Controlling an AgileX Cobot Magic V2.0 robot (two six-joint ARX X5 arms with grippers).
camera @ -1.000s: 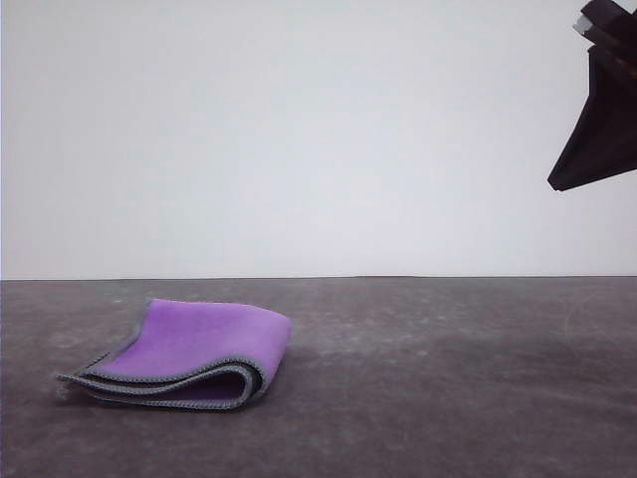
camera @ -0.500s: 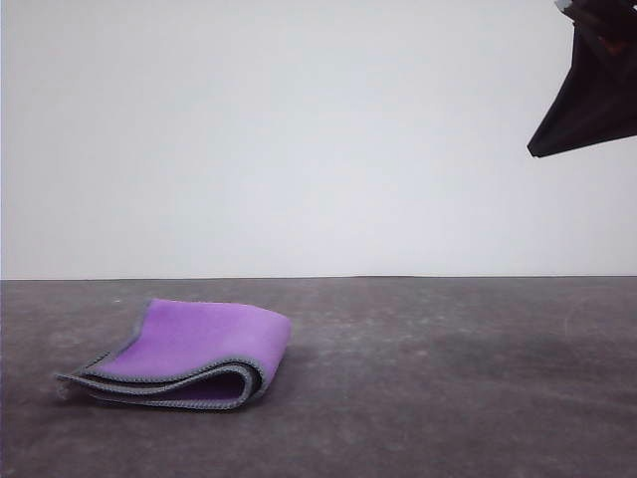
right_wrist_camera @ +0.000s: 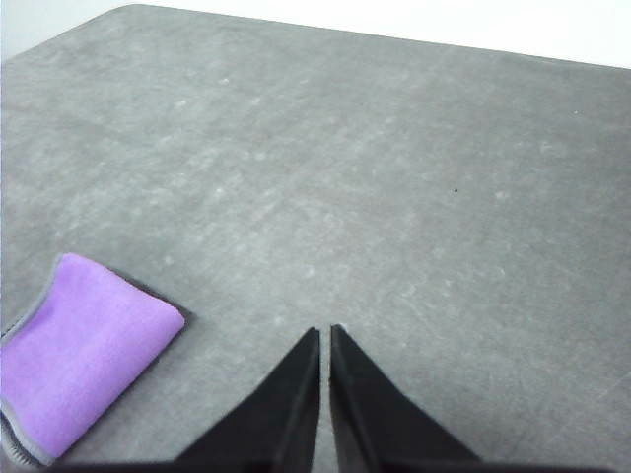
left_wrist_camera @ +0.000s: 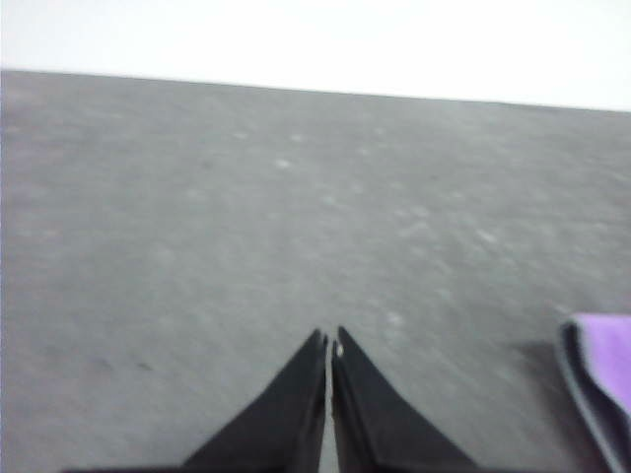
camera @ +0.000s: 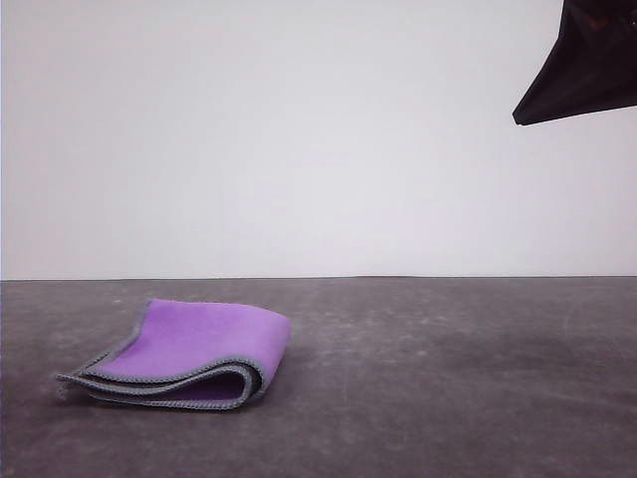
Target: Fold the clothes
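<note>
The clothes (camera: pixel 189 355) are one small fleecy cloth lying folded on the left of the grey table, purple side up, its grey stitched hems stacked at the front edge. The right wrist view shows the cloth (right_wrist_camera: pixel 79 365) lying flat, well apart from my right gripper (right_wrist_camera: pixel 324 331), whose black fingers are shut on nothing. In the front view that gripper (camera: pixel 518 121) hangs high at the upper right, far above the table. My left gripper (left_wrist_camera: pixel 330 337) is shut and empty above bare table, with a corner of the cloth (left_wrist_camera: pixel 601 379) off to one side.
The dark grey table (camera: pixel 448 378) stretches bare to the right of the cloth. A plain white wall (camera: pixel 299 139) stands behind it. The table's far rounded edge (right_wrist_camera: pixel 128 10) shows in the right wrist view.
My right gripper has risen and drifted a little to the left in the front view. The cloth has not moved.
</note>
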